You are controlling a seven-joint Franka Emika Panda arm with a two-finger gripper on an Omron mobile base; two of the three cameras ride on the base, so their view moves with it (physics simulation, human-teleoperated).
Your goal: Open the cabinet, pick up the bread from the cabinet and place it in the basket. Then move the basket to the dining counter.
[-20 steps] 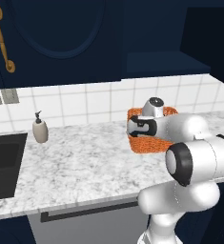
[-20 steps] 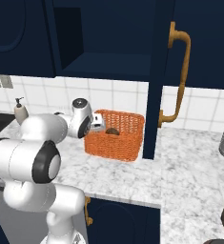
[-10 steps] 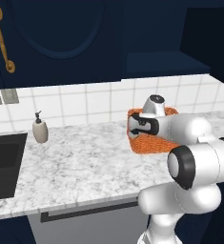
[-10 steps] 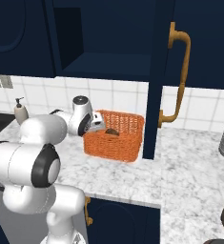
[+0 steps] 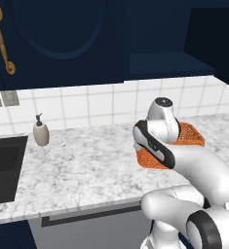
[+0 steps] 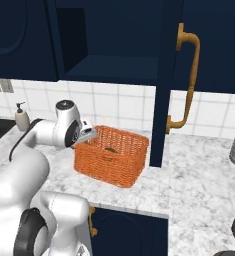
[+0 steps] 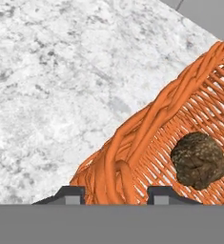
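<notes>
The bread (image 7: 198, 160), a dark brown lumpy roll, lies on the floor of the basket (image 6: 112, 161), just beyond and to one side of the gripper (image 7: 114, 193) in the hand view. The gripper's two dark fingertips (image 7: 70, 192) straddle the basket's woven orange rim, one outside the wall and one inside, with the rim standing between them; whether the pads already press on the weave cannot be told. From the right base view the hand sits at the basket's near-left edge, reaching in over the rim. The basket stands on the marble counter (image 5: 82, 165), under the open cabinet (image 6: 114, 65), whose door with a gold handle (image 6: 184, 80) hangs ajar beyond the basket's far side from the gripper. Well away along the counter on the gripper's other side stands a soap dispenser (image 5: 40, 131), next to the black sink (image 5: 4, 168).
</notes>
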